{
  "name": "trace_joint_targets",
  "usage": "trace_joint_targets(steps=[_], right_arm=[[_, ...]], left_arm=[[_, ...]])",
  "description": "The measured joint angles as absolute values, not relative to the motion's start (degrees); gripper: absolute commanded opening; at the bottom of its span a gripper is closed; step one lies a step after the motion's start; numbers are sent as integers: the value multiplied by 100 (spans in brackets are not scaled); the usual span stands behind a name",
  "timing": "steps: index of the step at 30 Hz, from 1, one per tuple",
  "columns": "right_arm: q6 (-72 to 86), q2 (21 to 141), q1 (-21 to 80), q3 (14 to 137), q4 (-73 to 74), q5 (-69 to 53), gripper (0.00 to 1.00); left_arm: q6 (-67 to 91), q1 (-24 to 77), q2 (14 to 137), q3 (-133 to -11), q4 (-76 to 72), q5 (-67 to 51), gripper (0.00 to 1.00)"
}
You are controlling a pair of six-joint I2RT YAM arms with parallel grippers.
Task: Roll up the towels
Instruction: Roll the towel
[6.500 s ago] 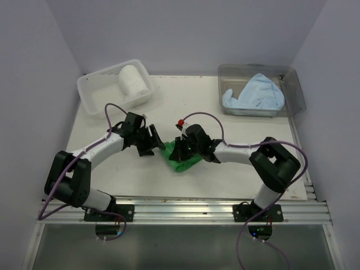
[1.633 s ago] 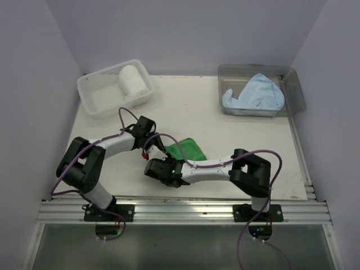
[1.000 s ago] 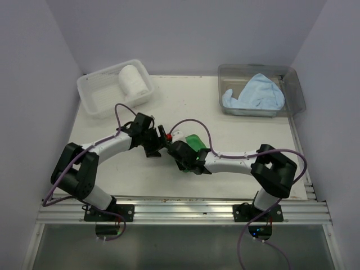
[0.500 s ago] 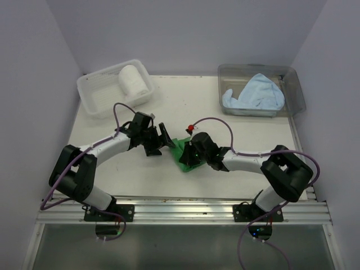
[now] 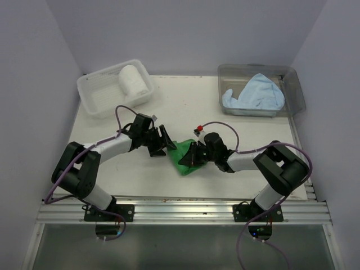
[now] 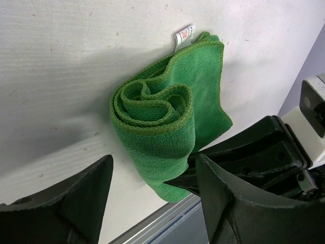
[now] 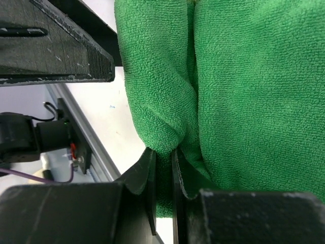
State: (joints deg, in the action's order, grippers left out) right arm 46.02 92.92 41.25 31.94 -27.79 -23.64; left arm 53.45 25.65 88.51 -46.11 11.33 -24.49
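Note:
The bright green towel (image 5: 181, 163) lies loosely rolled at the middle of the table, its spiral end and white label facing the left wrist camera (image 6: 157, 117). My right gripper (image 5: 191, 158) comes in low from the right and is shut on a fold at the roll's edge (image 7: 162, 152). My left gripper (image 5: 166, 144) stands open at the roll's left end, one finger on each side of the end (image 6: 155, 203). A rolled white towel (image 5: 133, 80) lies in the basket. The light blue towel (image 5: 253, 95) lies crumpled in the tub.
The white lattice basket (image 5: 95, 98) stands at the back left and the clear plastic tub (image 5: 292, 93) at the back right. The metal rail (image 5: 180, 209) runs along the near edge, close below the green towel. The two grippers are almost touching.
The right gripper has drawn rightward with the green fold in its jaws. The left gripper has shifted slightly right, up to the roll's end.

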Motion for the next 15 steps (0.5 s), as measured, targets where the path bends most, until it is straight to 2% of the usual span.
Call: trace_joint_targets(steps=[6,15], right_arm=[[4991,9579,3922,3015,-3476,-2836,0],[5253,9793,3848,2950,-3889,-3135,0]], left_arm=[[5347,2587,9024,-4611,1022,-2512,63],[5387,2655,9292,-4611,884,-2526,65]])
